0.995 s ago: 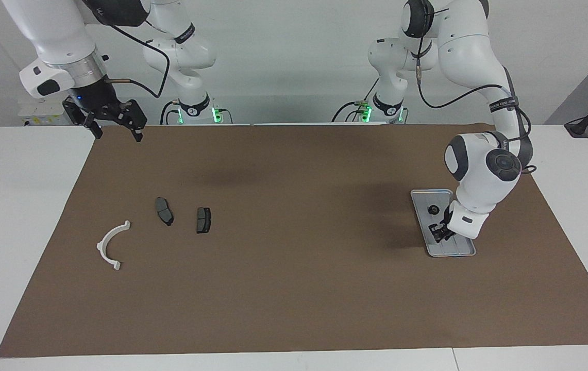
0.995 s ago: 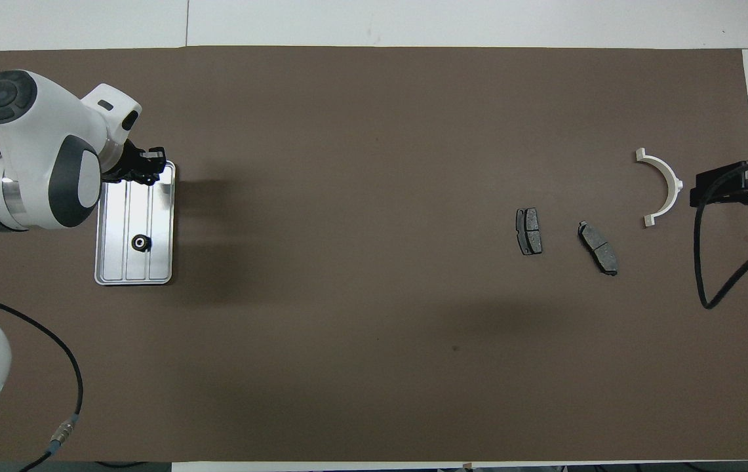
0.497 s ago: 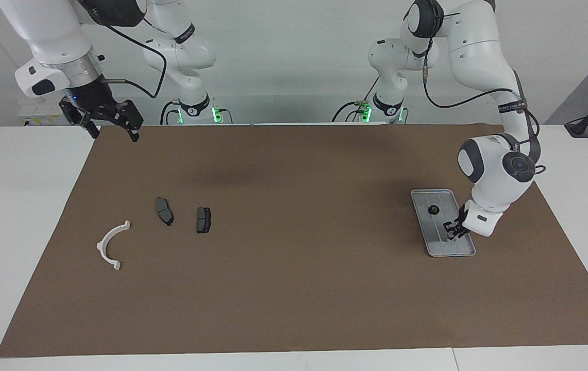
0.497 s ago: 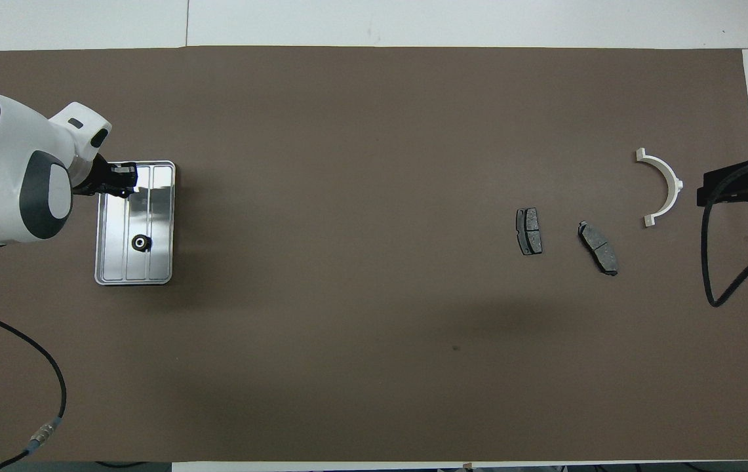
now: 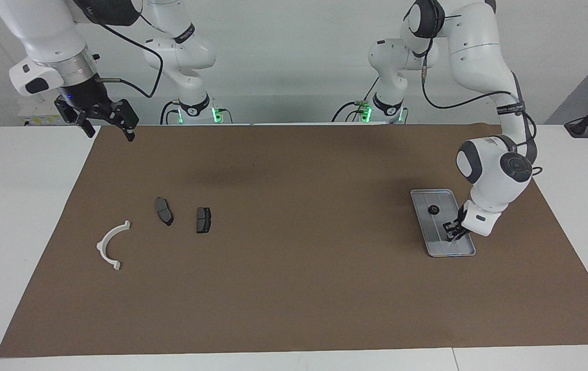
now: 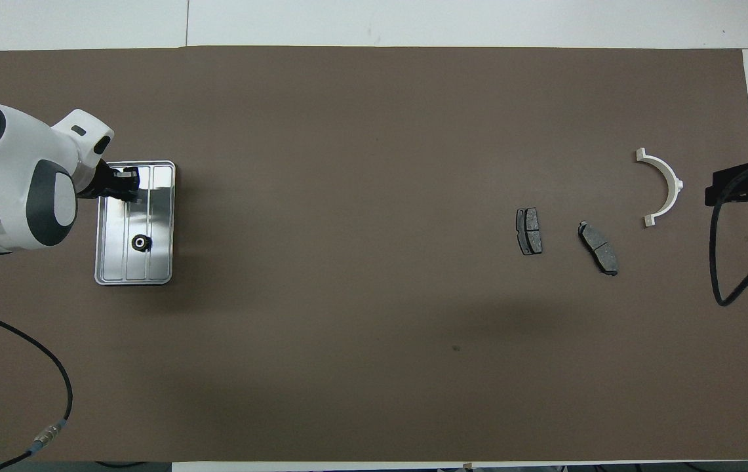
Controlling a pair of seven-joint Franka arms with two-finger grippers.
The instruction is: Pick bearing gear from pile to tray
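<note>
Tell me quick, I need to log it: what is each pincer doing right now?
Left pincer: shut, holding nothing visible, low over the tray.
Right pincer: open, empty, waiting raised at the mat's edge.

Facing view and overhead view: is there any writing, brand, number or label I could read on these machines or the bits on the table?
Band on the left arm: white lettering, too small to read.
Band on the right arm: lettering, too small to read.
Tray, gear, other parts: no writing visible.

place: robotics lab | evidence: two white arms (image 5: 484,62) bolted at a white table (image 5: 20,196) | brown mat (image 5: 294,257) over it | bare white wall, trailing cables (image 5: 458,98)
</note>
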